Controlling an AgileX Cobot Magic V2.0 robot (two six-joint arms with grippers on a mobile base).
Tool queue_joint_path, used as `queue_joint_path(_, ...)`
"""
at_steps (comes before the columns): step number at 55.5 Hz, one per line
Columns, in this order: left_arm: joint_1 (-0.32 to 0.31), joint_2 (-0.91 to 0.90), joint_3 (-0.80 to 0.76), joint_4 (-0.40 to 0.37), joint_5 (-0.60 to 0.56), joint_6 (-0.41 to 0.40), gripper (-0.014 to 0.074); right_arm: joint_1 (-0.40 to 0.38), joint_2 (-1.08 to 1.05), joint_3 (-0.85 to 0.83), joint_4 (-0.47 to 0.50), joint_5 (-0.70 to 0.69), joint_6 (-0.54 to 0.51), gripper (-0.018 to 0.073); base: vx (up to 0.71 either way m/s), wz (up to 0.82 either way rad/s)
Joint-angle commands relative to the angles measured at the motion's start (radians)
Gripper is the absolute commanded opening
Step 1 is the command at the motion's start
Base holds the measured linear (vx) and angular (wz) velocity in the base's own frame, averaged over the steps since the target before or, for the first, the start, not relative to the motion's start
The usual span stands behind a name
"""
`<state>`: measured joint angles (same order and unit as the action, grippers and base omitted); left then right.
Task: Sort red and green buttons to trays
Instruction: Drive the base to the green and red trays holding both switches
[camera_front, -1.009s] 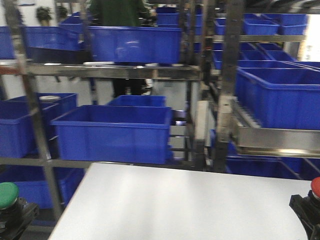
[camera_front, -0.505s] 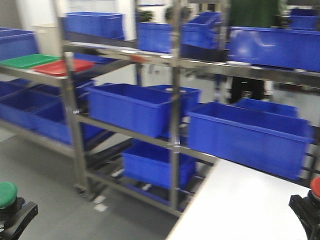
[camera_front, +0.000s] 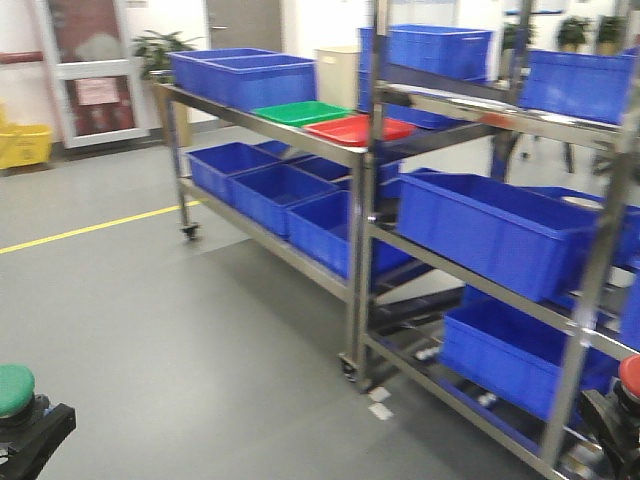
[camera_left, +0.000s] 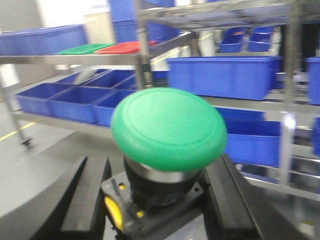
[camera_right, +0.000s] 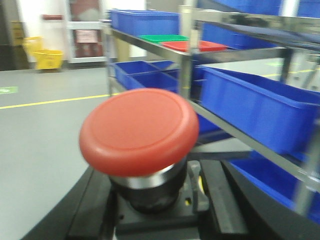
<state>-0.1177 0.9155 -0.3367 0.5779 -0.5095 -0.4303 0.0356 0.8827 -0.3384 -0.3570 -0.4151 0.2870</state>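
Note:
My left gripper (camera_left: 157, 197) is shut on the dark base of the green button (camera_left: 169, 127), whose cap also shows at the front view's bottom left (camera_front: 14, 390). My right gripper (camera_right: 152, 202) is shut on the base of the red button (camera_right: 139, 129), seen at the front view's bottom right edge (camera_front: 630, 375). The green tray (camera_front: 298, 113) and red tray (camera_front: 360, 130) lie side by side on the top shelf of a steel rack, well ahead of both grippers. They also show far off in the wrist views, green tray (camera_left: 82, 48) and red tray (camera_right: 195, 46).
Steel racks (camera_front: 360, 250) hold several blue crates (camera_front: 495, 230) on three levels. More blue crates (camera_front: 245, 75) stand left of the trays, a cream tub (camera_front: 338, 72) behind them. Grey floor with a yellow line (camera_front: 90, 228) stretches left; a yellow bucket (camera_front: 25, 145) and a door are at the back.
The whole view has swung left: the white table has left the frame, and the rack with the two trays has moved from the far left toward the centre. Both buttons stay held.

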Motion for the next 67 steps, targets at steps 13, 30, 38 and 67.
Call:
queue_joint_path(13,-0.002,-0.012,-0.029,-0.034,-0.075,-0.002,0.0004,-0.006,-0.009,-0.031,0.003,-0.088,-0.007,-0.0008,0.15,0.53)
queue_joint_path(30,-0.002,-0.012,-0.029,-0.034,-0.075,-0.002,0.0004,-0.006,-0.009,-0.031,0.004,-0.084,-0.007,-0.0008,0.21,0.58)
queue_joint_path(38,-0.002,-0.012,-0.029,-0.034,-0.075,-0.002,0.0004,-0.006,-0.009,-0.031,0.004,-0.082,-0.007,-0.0008,0.27,0.59)
queue_joint_path(67,-0.002,-0.012,-0.029,-0.034,-0.071,-0.002,0.0004,-0.006,-0.009,-0.031,0.004,-0.084,-0.007,-0.0008,0.37,0.33)
